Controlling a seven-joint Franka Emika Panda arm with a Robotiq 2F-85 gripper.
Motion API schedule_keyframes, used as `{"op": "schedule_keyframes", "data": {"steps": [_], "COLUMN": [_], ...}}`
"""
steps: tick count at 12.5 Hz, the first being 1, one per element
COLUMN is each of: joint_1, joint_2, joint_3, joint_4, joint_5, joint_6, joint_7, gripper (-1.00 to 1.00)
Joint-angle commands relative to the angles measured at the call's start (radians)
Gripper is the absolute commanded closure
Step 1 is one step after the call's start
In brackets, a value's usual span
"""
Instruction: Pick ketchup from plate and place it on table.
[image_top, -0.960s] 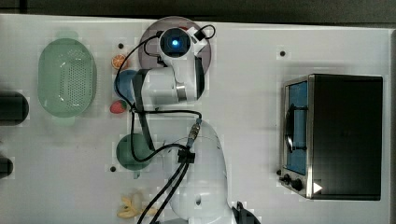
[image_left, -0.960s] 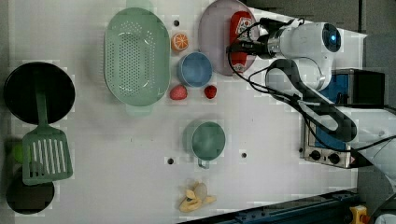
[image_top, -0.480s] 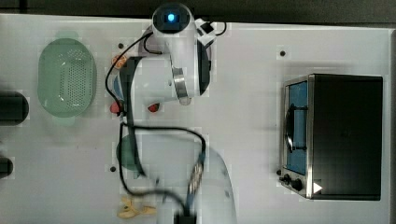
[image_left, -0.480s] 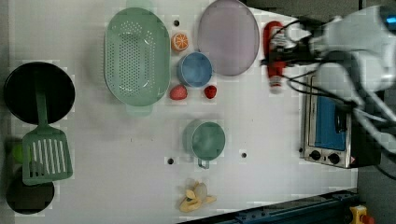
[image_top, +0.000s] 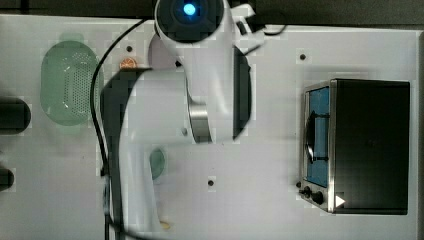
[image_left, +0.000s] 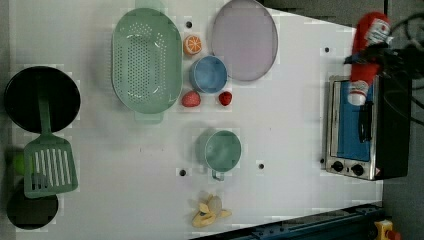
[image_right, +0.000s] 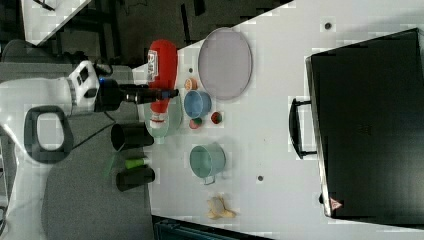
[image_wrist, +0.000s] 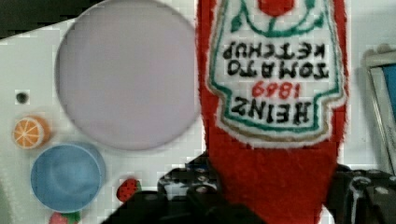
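Note:
The ketchup (image_left: 367, 55), a slim red bottle with a white cap end, hangs in the air well above the table (image_left: 290, 130), and my gripper (image_left: 371, 52) is shut on it around its middle. In the left view it shows to the right of the plate (image_left: 244, 40), over the oven's corner. The lilac-grey plate lies bare. In the right view the ketchup (image_right: 162, 75) is crossed by the gripper (image_right: 160, 93), to the right view's left of the plate (image_right: 225, 62). The wrist view has the ketchup (image_wrist: 273, 116) with its label close up, dark fingers (image_wrist: 196, 191) on both sides, and the plate (image_wrist: 126, 79) beside it.
A toaster oven (image_left: 360, 130) stands at the left view's right. Near the plate are a blue dish (image_left: 208, 74), an orange slice (image_left: 192, 44), a strawberry (image_left: 225, 98) and a green colander (image_left: 146, 60). A green mug (image_left: 222, 150), a banana (image_left: 209, 212), a black pan (image_left: 42, 99) and a spatula (image_left: 50, 165) lie further off.
The gripper has lifted the ketchup off the plate and carried it up and towards the left view's right. The plate is now bare.

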Motion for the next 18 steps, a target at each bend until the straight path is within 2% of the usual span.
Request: {"op": "schedule_keyframes", "data": {"steps": [1, 5, 9, 12, 13, 16, 18], "joint_1": [-0.037, -0.053, -0.058, -0.058, -0.058, -0.057, -0.056], "joint_2": [-0.030, -0.110, -0.064, -0.003, 0.017, 0.038, 0.013], "joint_3": [-0.011, -0.038, -0.054, -0.057, -0.057, -0.057, -0.057], "joint_4": [-0.192, -0.428, -0.590, -0.666, -0.683, -0.705, -0.697], "joint_5": [0.011, 0.062, 0.114, 0.114, 0.114, 0.114, 0.114], "joint_6": [0.007, 0.226, 0.451, 0.604, 0.628, 0.681, 0.679], "joint_7": [0.140, 0.140, 0.140, 0.140, 0.140, 0.140, 0.140], "gripper": [-0.20, -0.20, -0.20, -0.20, -0.28, -0.93, -1.00]}}
